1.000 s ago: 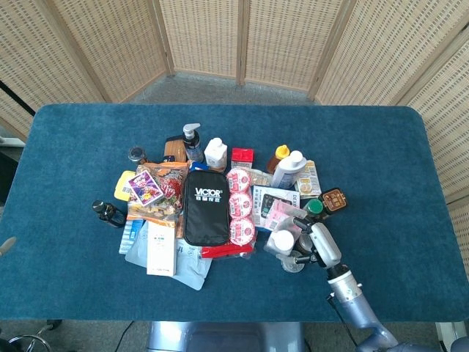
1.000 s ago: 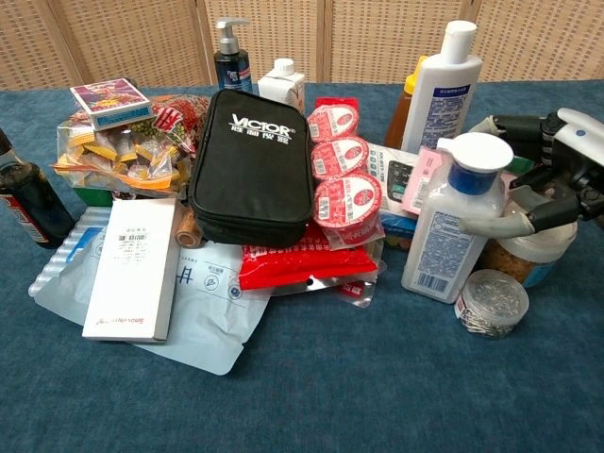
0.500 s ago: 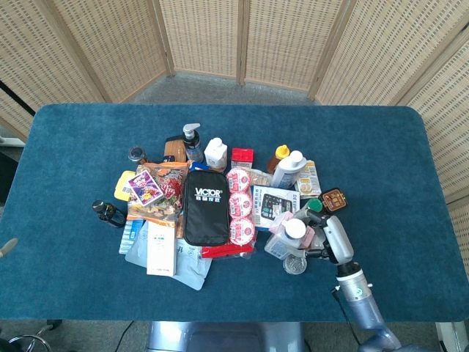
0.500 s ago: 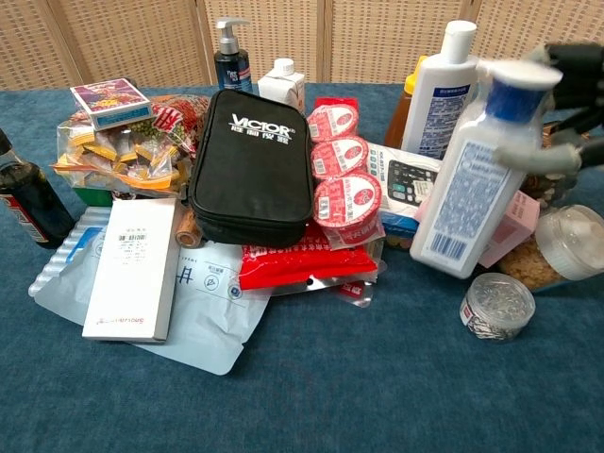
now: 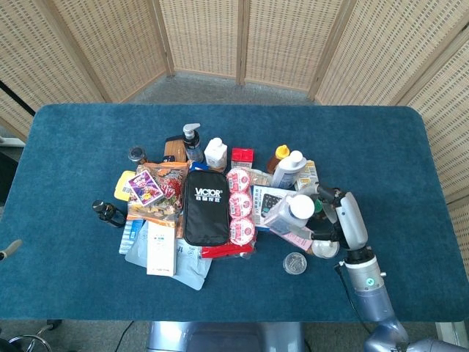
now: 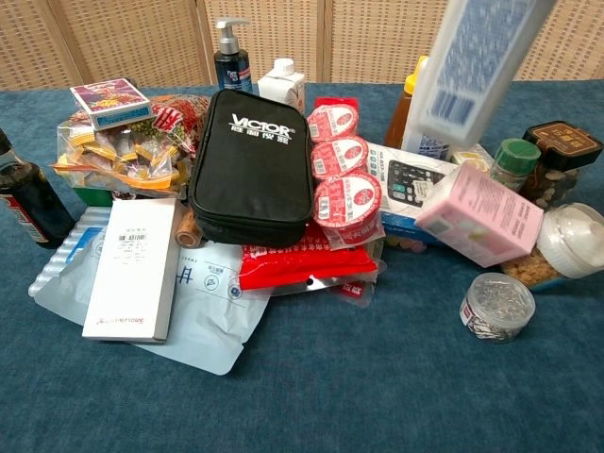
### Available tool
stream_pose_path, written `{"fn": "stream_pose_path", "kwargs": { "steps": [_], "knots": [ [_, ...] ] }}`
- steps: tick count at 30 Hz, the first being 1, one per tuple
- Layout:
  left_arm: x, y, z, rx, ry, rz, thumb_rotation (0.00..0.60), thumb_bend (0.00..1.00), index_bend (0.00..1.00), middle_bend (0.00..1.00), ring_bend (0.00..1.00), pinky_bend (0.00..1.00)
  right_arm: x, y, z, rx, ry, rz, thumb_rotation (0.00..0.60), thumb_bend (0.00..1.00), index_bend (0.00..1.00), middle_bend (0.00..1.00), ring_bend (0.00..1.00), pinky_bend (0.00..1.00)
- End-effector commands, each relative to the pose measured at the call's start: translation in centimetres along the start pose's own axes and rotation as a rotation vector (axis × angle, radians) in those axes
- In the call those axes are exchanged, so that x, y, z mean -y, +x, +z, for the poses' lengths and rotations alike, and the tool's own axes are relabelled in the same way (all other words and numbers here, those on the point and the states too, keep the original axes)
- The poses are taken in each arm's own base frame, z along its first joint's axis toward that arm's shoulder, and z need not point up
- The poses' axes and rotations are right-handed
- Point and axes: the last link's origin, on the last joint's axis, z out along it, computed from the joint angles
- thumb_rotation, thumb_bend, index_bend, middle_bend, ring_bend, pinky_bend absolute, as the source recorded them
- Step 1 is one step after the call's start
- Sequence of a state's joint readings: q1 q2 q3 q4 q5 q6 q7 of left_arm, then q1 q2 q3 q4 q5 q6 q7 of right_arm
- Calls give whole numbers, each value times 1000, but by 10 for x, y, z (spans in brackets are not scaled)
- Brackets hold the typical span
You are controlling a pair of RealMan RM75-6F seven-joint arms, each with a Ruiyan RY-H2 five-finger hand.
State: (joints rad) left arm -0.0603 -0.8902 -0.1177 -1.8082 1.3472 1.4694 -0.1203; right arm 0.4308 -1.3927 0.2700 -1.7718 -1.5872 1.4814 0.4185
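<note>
Lifted since a second ago, the bottle [image 5: 288, 212] now hangs tilted above the pile at right centre of the head view, cap toward the right hand [image 5: 338, 217], which clamps it; base points left. White, blue-collared, printed label. Below lie a pink box [image 6: 479, 225] and tin [image 6: 497, 304]. Left hand unseen.

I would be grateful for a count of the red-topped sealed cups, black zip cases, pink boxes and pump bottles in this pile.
Red-topped sealed cups: 3
Black zip case: 1
Pink box: 1
Pump bottle: 1
Total: 6
</note>
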Motion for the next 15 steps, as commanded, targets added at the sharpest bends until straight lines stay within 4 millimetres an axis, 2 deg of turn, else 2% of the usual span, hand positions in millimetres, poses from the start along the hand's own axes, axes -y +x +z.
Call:
{"fn": "stream_pose_path", "kwargs": {
  "steps": [1, 15],
  "knots": [
    [0, 0, 0, 2, -2, -1, 600, 0, 0, 0, 0, 0, 15, 8, 15, -12, 29, -28, 600, 0, 674, 959, 934, 1000],
    [-2, -3, 1, 14, -7, 6, 600, 0, 0, 0, 0, 0, 47, 18, 38, -29, 73, -60, 600, 0, 675, 961, 934, 1000]
  ]
}}
